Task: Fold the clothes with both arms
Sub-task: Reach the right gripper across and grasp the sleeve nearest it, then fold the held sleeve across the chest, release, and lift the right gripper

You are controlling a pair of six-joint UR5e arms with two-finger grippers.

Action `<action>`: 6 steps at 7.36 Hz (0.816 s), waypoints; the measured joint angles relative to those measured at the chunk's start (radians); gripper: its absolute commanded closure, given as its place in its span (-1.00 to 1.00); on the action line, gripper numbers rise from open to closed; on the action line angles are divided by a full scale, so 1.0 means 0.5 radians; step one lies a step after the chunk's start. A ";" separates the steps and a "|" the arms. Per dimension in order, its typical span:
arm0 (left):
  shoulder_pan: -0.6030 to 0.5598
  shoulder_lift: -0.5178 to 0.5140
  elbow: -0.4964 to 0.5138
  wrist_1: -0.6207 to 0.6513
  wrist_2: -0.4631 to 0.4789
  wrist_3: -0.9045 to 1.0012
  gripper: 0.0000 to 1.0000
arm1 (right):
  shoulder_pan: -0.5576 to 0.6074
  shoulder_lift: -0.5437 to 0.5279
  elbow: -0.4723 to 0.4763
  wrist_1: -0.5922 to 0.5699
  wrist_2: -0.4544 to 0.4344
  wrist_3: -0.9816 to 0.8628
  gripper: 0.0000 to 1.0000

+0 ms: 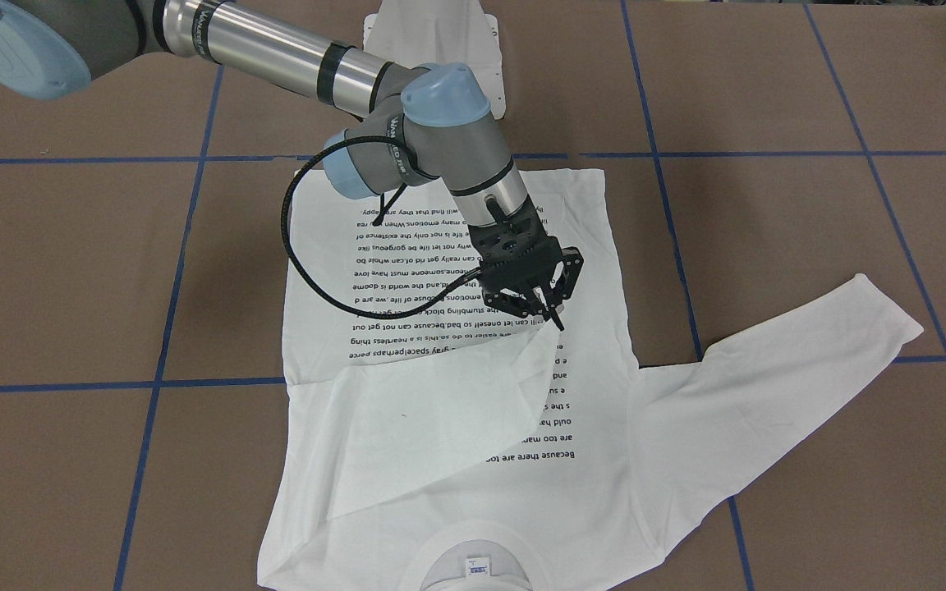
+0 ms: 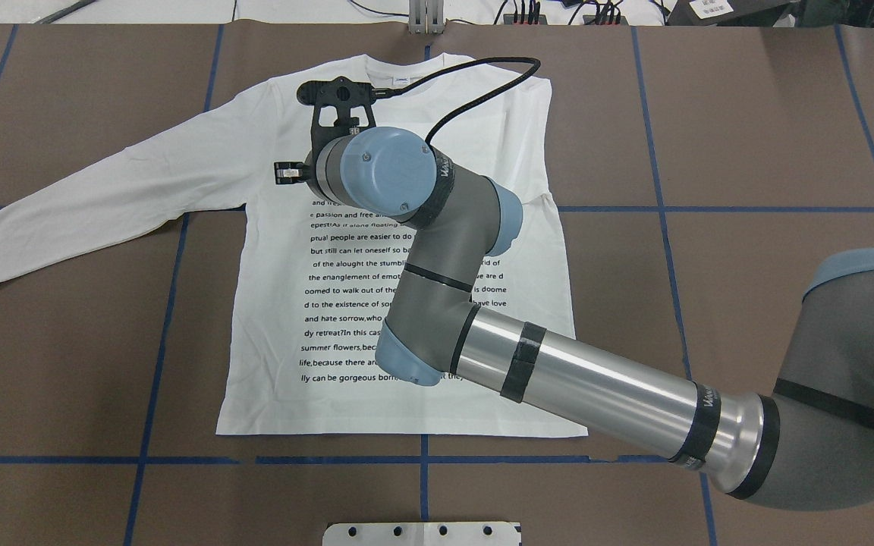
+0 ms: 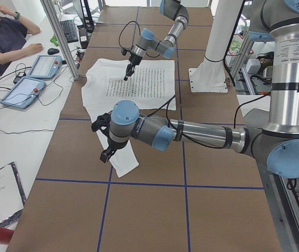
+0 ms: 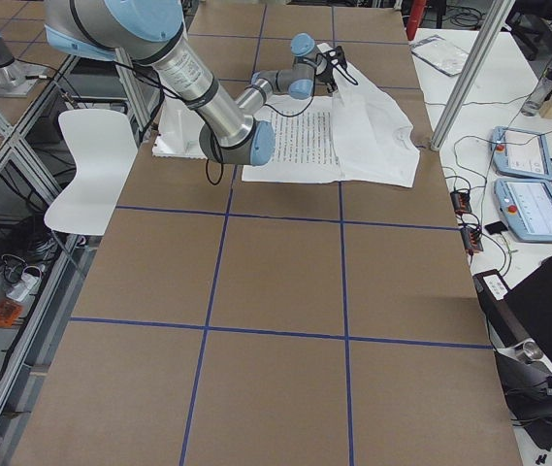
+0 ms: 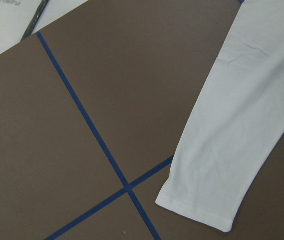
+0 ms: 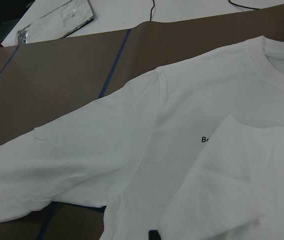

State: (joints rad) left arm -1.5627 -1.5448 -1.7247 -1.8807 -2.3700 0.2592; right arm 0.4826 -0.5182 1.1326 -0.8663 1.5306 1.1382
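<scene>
White shirt (image 1: 596, 230) lies print-up in mid-table. My right gripper (image 1: 557, 318) has its fingers pinched narrow on the tip of the folded sleeve (image 1: 432, 427), which slants across the chest. The free sleeve (image 1: 801, 353) is what matters next, I reckon: it runs lengthways out from the shoulder toward my left side, so the left gripper (image 3: 107, 152), up near its cuff (image 5: 201, 210), is the nearer one. Whether those fingers are wide or narrow, I can't tell.

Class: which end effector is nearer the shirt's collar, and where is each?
Right. The right end effector is over the chest of the shirt, just short of the collar; the left end effector hangs far out by the cuff of the spread sleeve.
</scene>
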 measured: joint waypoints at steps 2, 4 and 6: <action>0.001 0.000 0.001 0.000 0.000 0.000 -1.00 | -0.046 0.012 0.004 0.001 -0.024 0.000 1.00; 0.001 0.000 0.005 0.000 0.000 0.000 -1.00 | -0.083 0.025 0.007 0.002 -0.027 0.006 -0.99; 0.002 0.000 0.014 0.000 0.000 0.000 -1.00 | -0.113 0.028 0.010 -0.017 -0.041 0.046 -1.00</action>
State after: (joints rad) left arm -1.5617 -1.5447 -1.7176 -1.8807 -2.3700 0.2592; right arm 0.4262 -0.5040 1.1376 -0.8750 1.5100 1.1610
